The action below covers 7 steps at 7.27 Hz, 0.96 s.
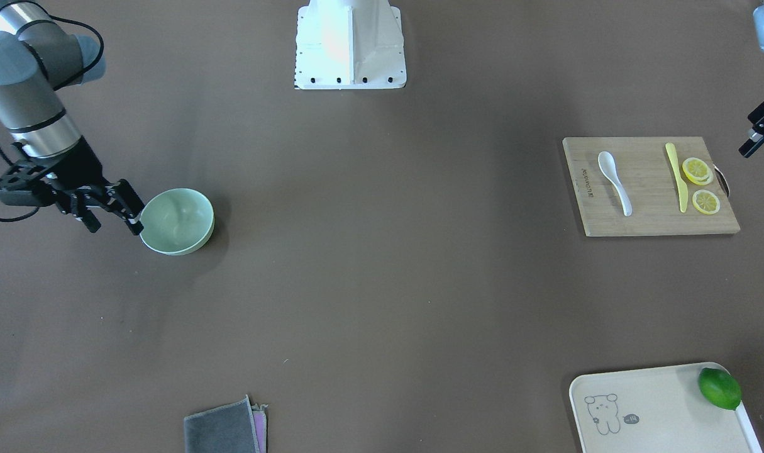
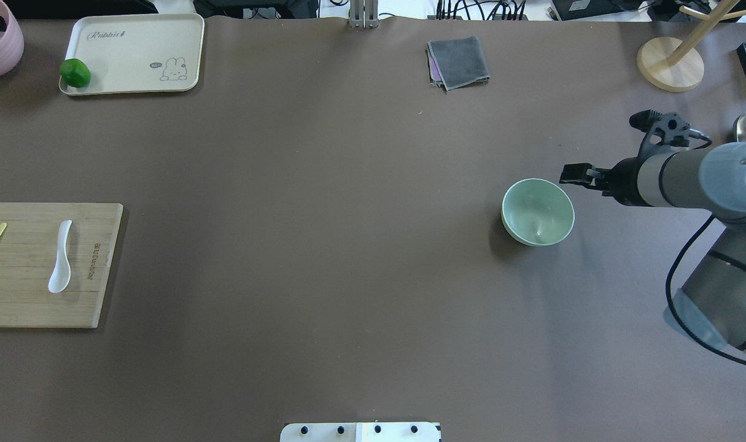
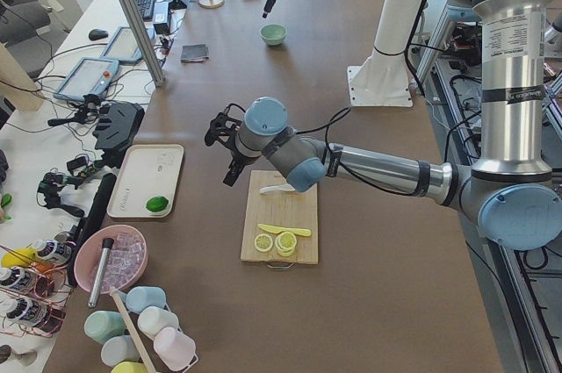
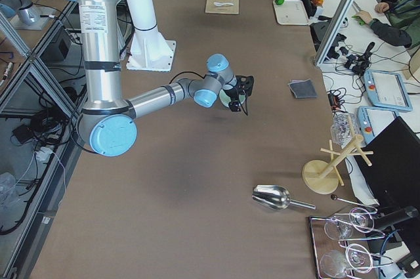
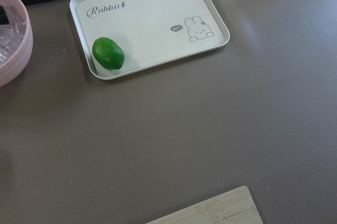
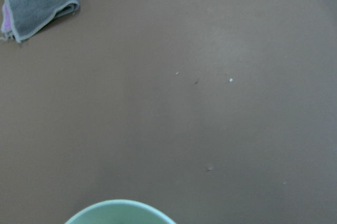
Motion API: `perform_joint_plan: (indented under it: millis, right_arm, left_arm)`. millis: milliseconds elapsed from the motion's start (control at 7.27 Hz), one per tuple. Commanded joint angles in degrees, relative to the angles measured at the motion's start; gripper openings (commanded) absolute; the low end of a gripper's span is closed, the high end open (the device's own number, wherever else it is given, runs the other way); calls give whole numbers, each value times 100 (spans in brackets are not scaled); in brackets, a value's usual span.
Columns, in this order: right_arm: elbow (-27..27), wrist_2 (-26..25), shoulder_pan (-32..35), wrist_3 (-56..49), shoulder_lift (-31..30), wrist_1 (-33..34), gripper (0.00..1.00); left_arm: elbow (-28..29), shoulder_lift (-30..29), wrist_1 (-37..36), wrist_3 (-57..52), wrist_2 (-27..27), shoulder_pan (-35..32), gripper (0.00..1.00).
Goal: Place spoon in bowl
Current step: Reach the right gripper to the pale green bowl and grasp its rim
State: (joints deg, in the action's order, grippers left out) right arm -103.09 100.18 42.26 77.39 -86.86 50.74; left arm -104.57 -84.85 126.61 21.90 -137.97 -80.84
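- Status: task not begun, as far as visible. Spoon (image 1: 614,182) not lifted; bowl (image 1: 177,220) empty.
- Spoon: lies flat on wooden board (image 1: 646,220) nr counter's left-end edge, scoop toward robot-side edge, handle toward far edge. It shares the board w/ yellow knife (image 1: 676,176) and lemon slices (image 1: 696,170), apart from both.
- Bowl: upright on counter (image 1: 382,283) toward right-end edge, well apart from spoon; most of the counter's length lies between.
- Right hand (image 1: 114,220): low, beside the bowl on its right-end side, forearm approx. level. Fingers spread, nothing held. Nearer fingertip sits at bowl rim; touching or just beside, cannot tell.
- Left hand (image 1: 754,141): raised above counter nr the board, fingers pointing down, clear of the spoon. Released or clenched: cannot tell, only partly in shot. Nothing seen in it.
- Remaining (judgement): all of it. Left hand must descend and grasp the spoon, then spoon and bowl must be brought together and the spoon dropped in.
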Motion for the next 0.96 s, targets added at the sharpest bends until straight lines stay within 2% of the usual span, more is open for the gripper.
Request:
perform_joint_plan:
  millis: [0, 413, 550, 688, 826]
  right_arm:
    - [-63, -420, -490, 373, -15, 14, 81]
    - [-141, -509, -587, 251, -384, 14, 80]
    - [-133, -517, -613, 259, -393, 23, 70]
    - [-124, -517, -674, 259, -350, 32, 32]
    - [-115, -517, -719, 268, -323, 32, 0]
  left_arm:
    - [15, 3, 4, 7, -2, 7, 98]
    - [16, 30, 4, 7, -2, 7, 98]
    - [16, 30, 4, 7, -2, 7, 98]
    - [16, 30, 4, 7, 7, 7, 98]
    - [16, 30, 4, -2, 7, 7, 98]
